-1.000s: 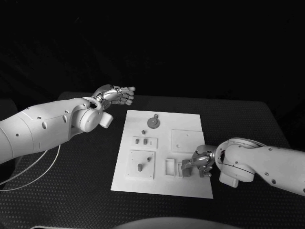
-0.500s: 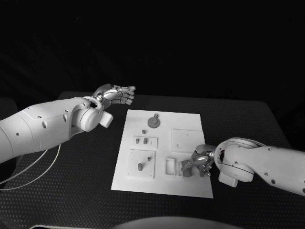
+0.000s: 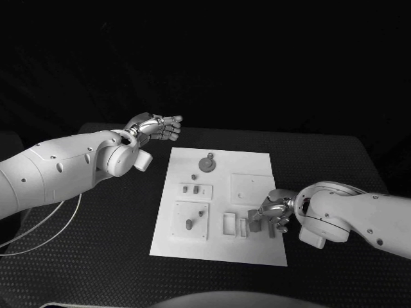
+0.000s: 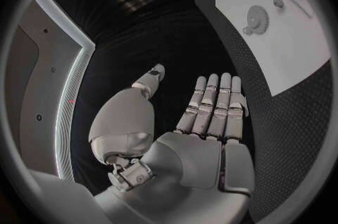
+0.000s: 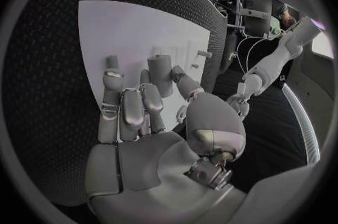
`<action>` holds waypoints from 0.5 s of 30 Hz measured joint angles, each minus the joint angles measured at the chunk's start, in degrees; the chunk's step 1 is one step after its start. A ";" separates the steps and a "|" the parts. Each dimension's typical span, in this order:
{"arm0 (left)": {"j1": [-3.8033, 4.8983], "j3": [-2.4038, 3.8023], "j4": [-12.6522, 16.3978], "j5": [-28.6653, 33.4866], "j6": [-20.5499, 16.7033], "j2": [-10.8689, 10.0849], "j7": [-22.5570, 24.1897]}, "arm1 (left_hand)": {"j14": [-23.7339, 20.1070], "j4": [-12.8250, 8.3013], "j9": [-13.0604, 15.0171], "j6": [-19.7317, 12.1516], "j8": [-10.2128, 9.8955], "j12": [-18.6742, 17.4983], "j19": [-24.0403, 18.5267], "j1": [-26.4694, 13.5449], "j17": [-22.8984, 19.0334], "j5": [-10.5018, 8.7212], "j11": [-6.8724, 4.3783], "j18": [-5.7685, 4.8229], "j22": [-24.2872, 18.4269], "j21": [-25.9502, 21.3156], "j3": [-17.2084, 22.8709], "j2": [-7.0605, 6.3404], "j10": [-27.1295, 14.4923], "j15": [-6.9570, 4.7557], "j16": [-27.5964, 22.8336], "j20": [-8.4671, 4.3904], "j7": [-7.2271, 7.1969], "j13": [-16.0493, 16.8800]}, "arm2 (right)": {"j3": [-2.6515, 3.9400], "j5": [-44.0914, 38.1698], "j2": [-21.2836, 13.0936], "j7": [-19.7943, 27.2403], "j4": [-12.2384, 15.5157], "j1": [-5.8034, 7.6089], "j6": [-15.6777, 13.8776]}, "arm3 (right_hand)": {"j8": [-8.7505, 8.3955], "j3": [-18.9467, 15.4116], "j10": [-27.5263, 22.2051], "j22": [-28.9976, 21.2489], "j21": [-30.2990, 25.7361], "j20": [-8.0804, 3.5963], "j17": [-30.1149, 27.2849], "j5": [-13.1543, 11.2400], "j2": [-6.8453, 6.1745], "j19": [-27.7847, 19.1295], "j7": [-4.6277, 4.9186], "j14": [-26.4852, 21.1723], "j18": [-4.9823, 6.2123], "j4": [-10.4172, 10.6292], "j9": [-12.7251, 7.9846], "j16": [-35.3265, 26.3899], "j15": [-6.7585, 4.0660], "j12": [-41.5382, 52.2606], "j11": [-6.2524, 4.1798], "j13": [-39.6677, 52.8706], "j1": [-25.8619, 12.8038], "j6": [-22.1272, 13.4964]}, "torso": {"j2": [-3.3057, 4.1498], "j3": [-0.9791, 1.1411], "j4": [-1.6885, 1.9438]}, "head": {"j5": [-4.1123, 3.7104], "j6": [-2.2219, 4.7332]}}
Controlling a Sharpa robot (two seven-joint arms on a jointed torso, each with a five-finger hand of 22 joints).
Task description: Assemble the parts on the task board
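A white task board (image 3: 252, 250) lies at the centre of the black table (image 3: 94, 244), its long side running from six toward twelve o'clock. The robot's right hand (image 3: 272, 215) reaches in from four o'clock and hovers low over the board's lower right part, fingers bent down among the small parts (image 3: 255, 226) standing beside a rectangular frame (image 3: 228, 224). In the right wrist view the fingertips (image 5: 112, 75) are above the board (image 5: 127, 27), around a block close to a short peg (image 5: 160, 69); whether they grip a part cannot be told, for the hand itself blocks the contact.

The left hand (image 3: 157, 127) hangs off the board at eleven o'clock above bare table, fingers straight and together, thumb apart, grasping nothing; the left wrist view confirms the released palm (image 4: 204, 145).

A round gear (image 3: 207, 164) sits near the board's top end, toward twelve o'clock. Two raised square plates (image 3: 192, 220) lie at the board's left half, both carrying small pegs (image 3: 188, 224). A thin cable (image 3: 39, 237) loops below the left arm at eight o'clock.
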 measured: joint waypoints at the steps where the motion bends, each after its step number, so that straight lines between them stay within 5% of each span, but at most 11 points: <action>1: 0.00 0.00 0.00 0.00 0.01 0.00 -0.01 | 0.00 0.00 0.00 0.00 0.00 0.00 0.00 0.00 0.01 0.00 0.00 0.00 0.00 0.00 0.00 0.00 0.00 0.00 0.00 0.00 0.00 0.00 | 0.02 0.21 -0.07 -0.02 0.22 0.38 -0.12 | 0.00 0.00 0.00 0.00 0.00 0.00 -0.02 0.00 0.00 0.00 0.00 0.00 0.00 0.00 0.00 0.00 0.00 0.00 0.00 0.00 0.00 0.00 | 0.00 -0.01 -0.02 | 0.00 0.01; 6: 0.00 0.00 0.00 0.01 0.06 0.01 -0.02 | 0.00 0.00 0.05 0.20 0.00 0.00 0.00 0.00 0.06 0.00 0.00 0.00 -0.06 0.00 0.00 0.00 0.00 0.00 0.00 0.00 0.20 -0.05 | 0.05 1.34 -0.17 -0.21 1.13 1.83 -0.67 | 0.00 -0.07 0.00 0.00 0.00 0.08 -0.22 0.00 0.16 -0.06 -0.01 0.00 -0.01 -0.07 0.04 0.00 0.00 0.00 0.00 0.00 -0.16 0.01 | -0.01 -0.02 -0.01 | -0.07 0.10; 15: 0.00 0.00 0.04 0.01 0.15 0.04 -0.07 | 0.00 -0.09 0.05 0.20 0.00 0.00 0.00 0.00 0.11 0.00 0.00 -0.01 -0.12 0.00 0.09 0.00 0.00 0.00 0.00 0.00 0.20 -0.14 | 0.01 4.03 2.73 -1.03 0.54 1.96 -0.23 | 0.00 -0.12 -0.21 0.00 0.00 0.06 -0.63 0.00 0.16 -0.11 -0.01 -0.23 -0.01 -0.12 0.05 0.00 -0.21 0.00 -0.21 0.00 -0.18 0.02 | 0.05 -0.01 0.08 | -0.04 0.03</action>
